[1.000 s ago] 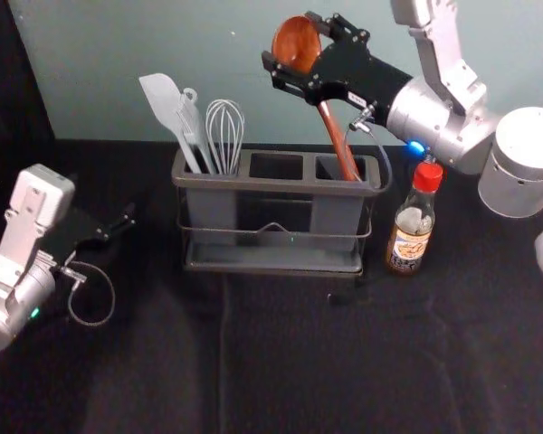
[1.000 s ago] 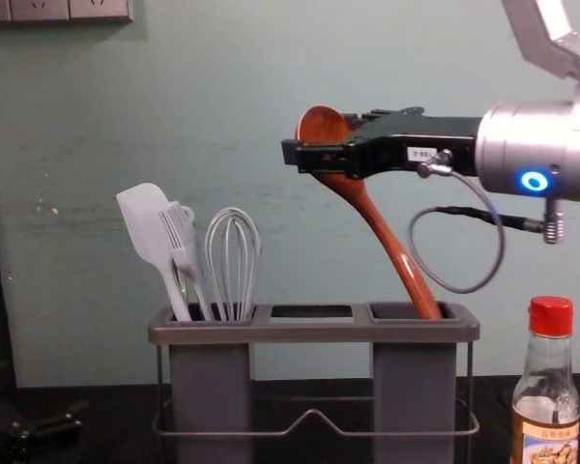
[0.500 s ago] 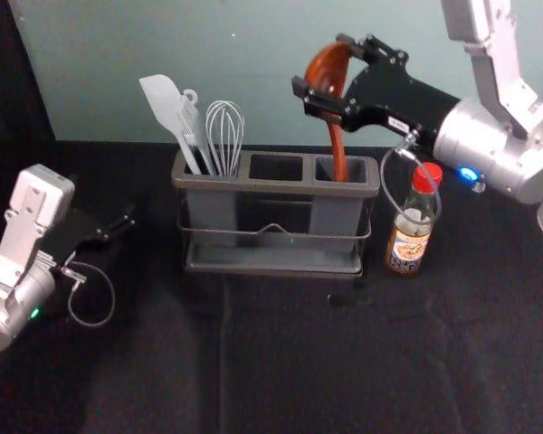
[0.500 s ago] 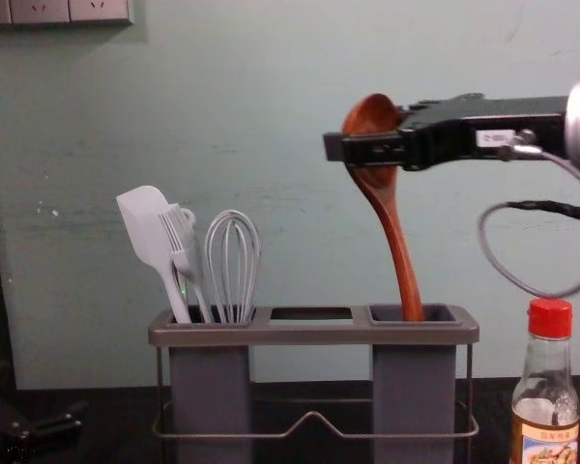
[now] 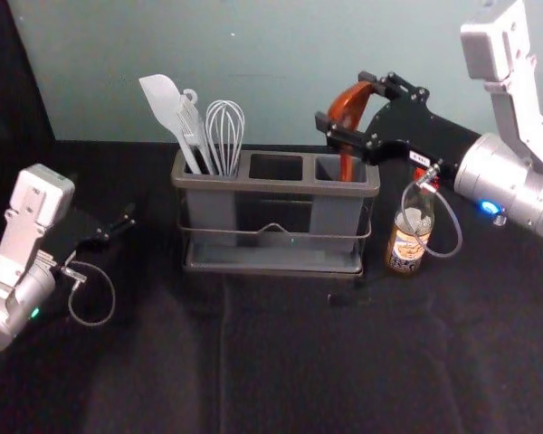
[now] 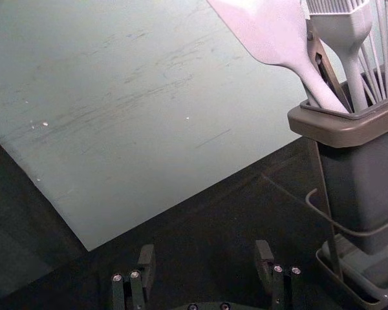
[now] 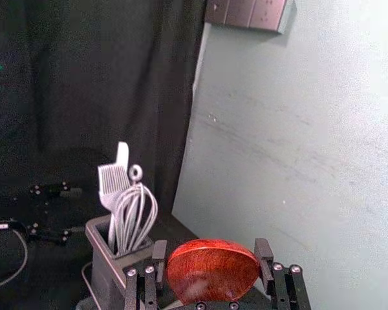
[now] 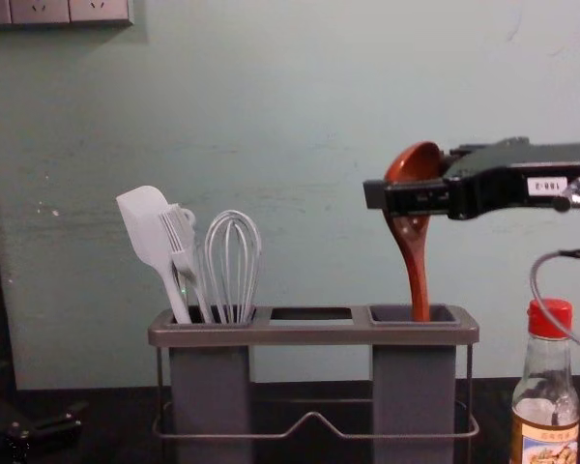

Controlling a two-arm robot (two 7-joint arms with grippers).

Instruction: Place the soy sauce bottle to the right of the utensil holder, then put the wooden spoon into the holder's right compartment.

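Two grippers noted. The right gripper [image 5: 344,99], above the utensil holder's [image 8: 314,333] right end, is closed on the bowl of the wooden spoon [image 8: 418,266], one finger against each side. The spoon leans slightly, its handle entering the right compartment [image 8: 420,391]; the lower end is hidden, so depth cannot be confirmed. The soy sauce bottle [image 8: 546,387] stands upright just right of the holder. The left compartment contains a spatula [image 8: 145,217], brush [image 8: 181,246] and whisk [image 8: 234,261]. The left gripper [image 5: 125,221] is parked left of the holder, fingers apart.

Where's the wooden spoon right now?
In the head view, the wooden spoon is right of centre, handle in the holder's right compartment, bowl held in the right hand.
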